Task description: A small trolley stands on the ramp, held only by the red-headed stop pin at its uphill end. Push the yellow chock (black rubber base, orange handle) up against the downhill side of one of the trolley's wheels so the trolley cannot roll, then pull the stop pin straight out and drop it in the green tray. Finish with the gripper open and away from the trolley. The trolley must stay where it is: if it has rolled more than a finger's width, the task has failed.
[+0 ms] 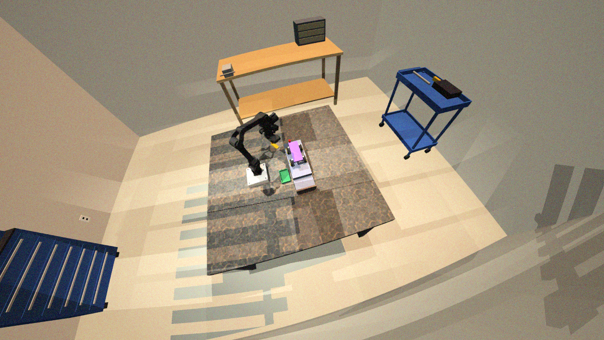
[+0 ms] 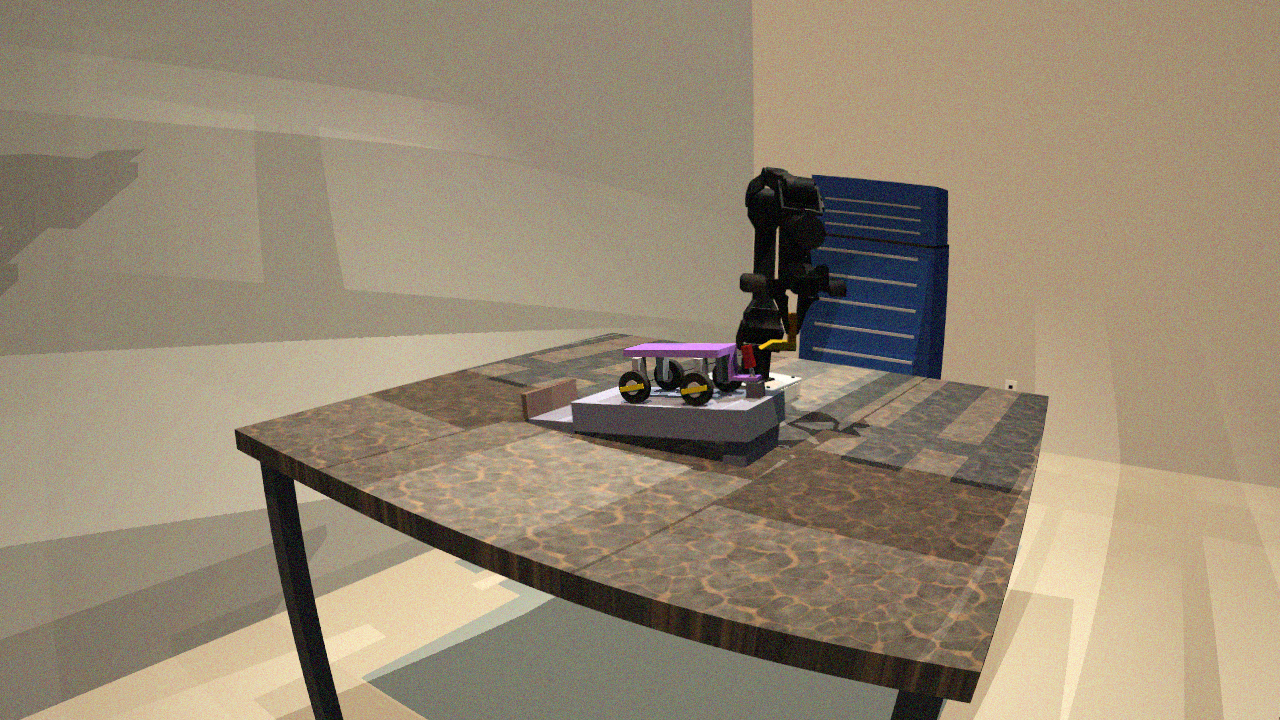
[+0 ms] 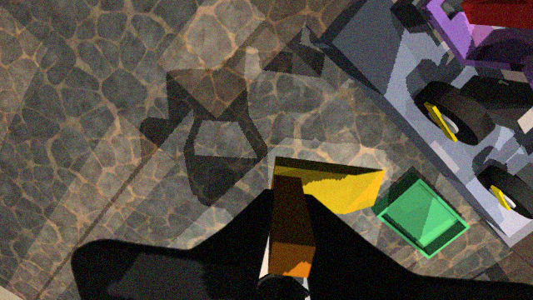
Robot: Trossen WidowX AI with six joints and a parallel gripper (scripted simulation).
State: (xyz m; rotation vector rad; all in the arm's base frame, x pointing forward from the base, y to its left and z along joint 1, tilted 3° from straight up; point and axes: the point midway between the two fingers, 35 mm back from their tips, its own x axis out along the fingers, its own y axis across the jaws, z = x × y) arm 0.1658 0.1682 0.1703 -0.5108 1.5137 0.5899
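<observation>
My gripper point(image 3: 286, 200) is shut on the orange handle of the yellow chock point(image 3: 343, 189) point(image 1: 274, 145) point(image 2: 776, 343). It holds the chock in the air beside the ramp's uphill end, above the table. The purple-topped trolley point(image 1: 296, 150) point(image 2: 680, 350) stands on the grey ramp point(image 1: 301, 170) point(image 2: 662, 421) point(image 3: 362, 37). The red-headed stop pin point(image 1: 289, 141) point(image 2: 749, 356) point(image 3: 500, 14) is upright at the trolley's uphill end. The green tray point(image 1: 285, 176) point(image 3: 425, 217) lies beside the ramp, on the arm's side, and is empty. In the wrist view the trolley is partly cut off.
The arm's white base plate point(image 1: 256, 175) point(image 2: 785, 385) stands beyond the green tray from the ramp. A raised end board point(image 2: 549, 399) closes the ramp's downhill end. A workbench point(image 1: 278, 56), a blue cart point(image 1: 439, 99) and a blue tool cabinet point(image 1: 50, 275) point(image 2: 877, 286) stand off the table.
</observation>
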